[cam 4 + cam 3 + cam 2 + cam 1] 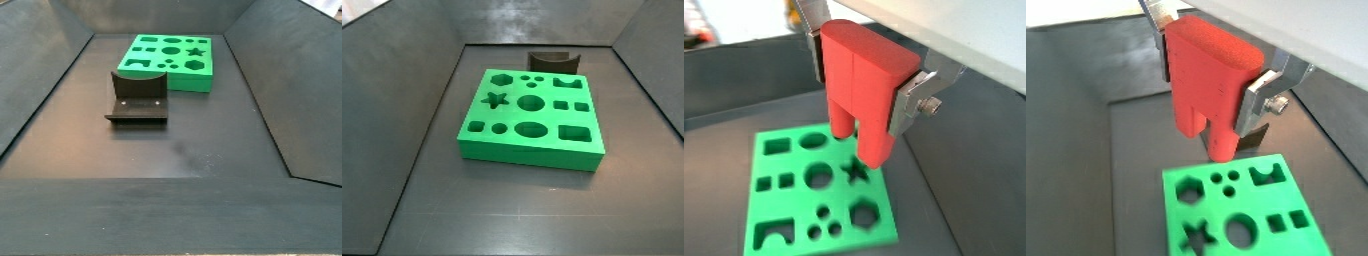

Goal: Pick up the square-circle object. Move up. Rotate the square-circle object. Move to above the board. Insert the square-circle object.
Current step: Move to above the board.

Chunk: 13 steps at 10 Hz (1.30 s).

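In both wrist views my gripper (1211, 82) (865, 84) is shut on the square-circle object (1203, 105) (855, 115), a red block with two prongs, one round and one square. Silver fingers (1256, 100) (910, 103) press its two sides. The prongs point down, hanging in the air over the board (1256, 205) (794, 205). The board is a bright green slab with star, hexagon, circle and square holes, lying flat on the dark floor (529, 150) (195, 83). Neither side view shows the gripper or the red block.
The fixture (552, 60) (138, 98), a dark curved holder, stands on the floor beside one edge of the board. Sloping dark walls (402, 90) (267, 70) enclose the floor on all sides.
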Tool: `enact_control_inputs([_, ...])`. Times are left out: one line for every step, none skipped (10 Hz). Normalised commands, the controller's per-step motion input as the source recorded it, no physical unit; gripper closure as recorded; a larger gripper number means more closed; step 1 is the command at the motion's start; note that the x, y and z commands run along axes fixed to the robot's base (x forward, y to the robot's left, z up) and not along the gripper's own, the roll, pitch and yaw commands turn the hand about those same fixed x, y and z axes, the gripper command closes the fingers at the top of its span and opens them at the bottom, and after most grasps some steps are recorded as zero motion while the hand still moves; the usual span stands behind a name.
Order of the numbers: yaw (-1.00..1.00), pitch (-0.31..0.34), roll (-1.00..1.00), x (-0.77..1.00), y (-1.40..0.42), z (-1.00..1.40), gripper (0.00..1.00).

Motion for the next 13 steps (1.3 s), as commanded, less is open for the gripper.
enact_control_inputs([1.0,0.082,0.01,0.17,-1.0,0.19,1.0])
enact_control_inputs([1.0,0.095,0.01,0.2,-1.0,0.2,1.0])
enact_control_inputs([1.0,0.103,0.01,0.21,-0.94,0.19,1.0])
enact_control_inputs([1.0,0.117,0.01,0.16,-0.56,0.12,1.0])
enact_control_inputs([1.0,0.121,0.02,0.14,-0.39,0.09,1.0])
enact_control_inputs([1.0,0.127,0.02,0.1,-0.2,0.05,1.0])
enact_control_inputs([1.0,0.133,0.03,0.07,-0.14,0.04,1.0])
enact_control_inputs([1.0,0.147,0.03,0.07,-0.1,0.03,1.0])
enact_control_inputs([1.0,0.166,0.04,0.07,-0.07,0.03,1.0])
enact_control_inputs([1.0,0.2,0.05,0.08,-0.06,0.03,1.0])
enact_control_inputs([1.0,0.232,0.06,0.08,-0.05,0.03,1.0])
enact_control_inputs([0.89,0.242,0.07,0.07,-0.04,0.03,1.0])
enact_control_inputs([0.55,0.193,0.07,0.07,-0.04,0.03,1.0])
